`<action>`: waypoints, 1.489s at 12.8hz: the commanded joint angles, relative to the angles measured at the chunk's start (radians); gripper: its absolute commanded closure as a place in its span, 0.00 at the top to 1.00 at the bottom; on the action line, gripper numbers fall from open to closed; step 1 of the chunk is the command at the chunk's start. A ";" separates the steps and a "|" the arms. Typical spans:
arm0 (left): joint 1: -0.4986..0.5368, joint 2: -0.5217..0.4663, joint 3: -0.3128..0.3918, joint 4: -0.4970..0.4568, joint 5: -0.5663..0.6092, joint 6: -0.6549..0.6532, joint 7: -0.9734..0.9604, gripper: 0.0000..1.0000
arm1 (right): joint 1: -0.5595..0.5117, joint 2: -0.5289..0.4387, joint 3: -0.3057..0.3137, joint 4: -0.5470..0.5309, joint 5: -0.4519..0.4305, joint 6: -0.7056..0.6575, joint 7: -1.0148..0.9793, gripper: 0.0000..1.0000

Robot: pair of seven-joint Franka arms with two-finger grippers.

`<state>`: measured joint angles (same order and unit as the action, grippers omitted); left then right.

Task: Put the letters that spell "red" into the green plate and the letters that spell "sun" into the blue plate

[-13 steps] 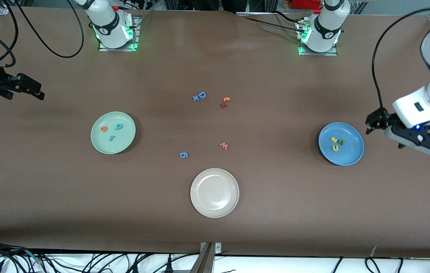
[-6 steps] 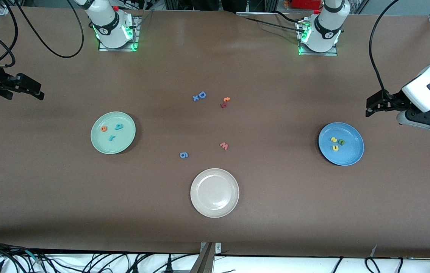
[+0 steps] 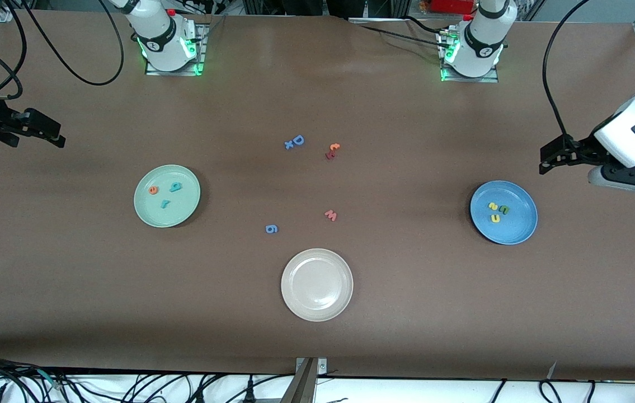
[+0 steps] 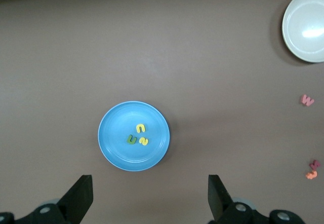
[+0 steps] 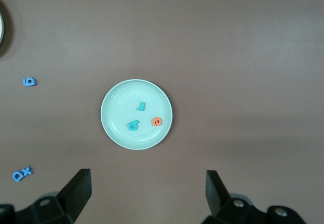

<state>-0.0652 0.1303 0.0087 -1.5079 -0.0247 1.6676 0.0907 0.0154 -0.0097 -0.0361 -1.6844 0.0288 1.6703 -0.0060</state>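
While both arms wait high, left gripper (image 4: pixel 147 203) and right gripper (image 5: pixel 144 198) gape empty, fingertips cropped, over blue plate (image 3: pixel 521 224) and green plate (image 3: pixel 183 210).

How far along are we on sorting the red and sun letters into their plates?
Sorting looks done. The green plate holds the orange e, teal d and teal r; the blue plate holds the yellow s, yellow u and green n. Nothing is in hand: the left pincer and right pincer are open. Nothing visible remains.
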 commanded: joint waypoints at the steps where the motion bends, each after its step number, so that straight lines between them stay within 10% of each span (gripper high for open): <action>1: 0.018 0.012 -0.006 0.058 0.025 -0.020 -0.022 1.00 | -0.009 0.004 0.008 0.018 -0.001 -0.012 -0.009 1.00; 19: 0.047 -0.118 -0.095 -0.087 0.084 0.027 -0.082 1.00 | -0.009 0.004 0.012 0.023 -0.001 -0.015 -0.012 1.00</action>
<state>-0.0158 0.0843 -0.0740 -1.5139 0.0479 1.6694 0.0209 0.0156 -0.0098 -0.0337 -1.6805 0.0288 1.6703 -0.0060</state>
